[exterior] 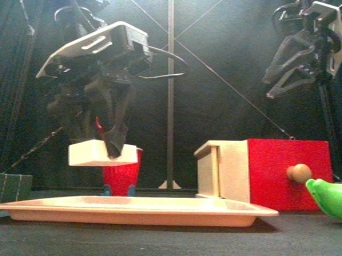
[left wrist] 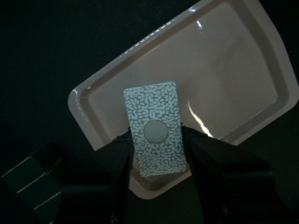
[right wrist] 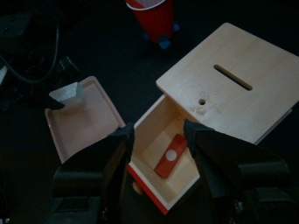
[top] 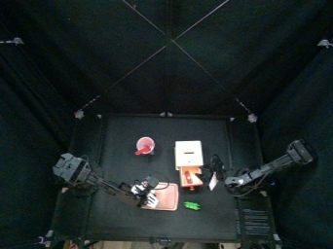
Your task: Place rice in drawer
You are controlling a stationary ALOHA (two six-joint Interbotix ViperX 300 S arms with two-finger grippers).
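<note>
While the rice [exterior: 103, 152] is clamped between the left gripper's [exterior: 114, 150] jaws above the tray [exterior: 134, 212], the drawer [right wrist: 176, 162] is seen pulled open, with the right gripper [right wrist: 158, 144] poised over it, jaws apart

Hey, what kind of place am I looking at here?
Most likely a robotics lab test pen, not a home or kitchen. Black curtains enclose a small black table, two robot arms reach in from either side, and toy-like props sit on it: a wooden drawer and a red cup.
</note>
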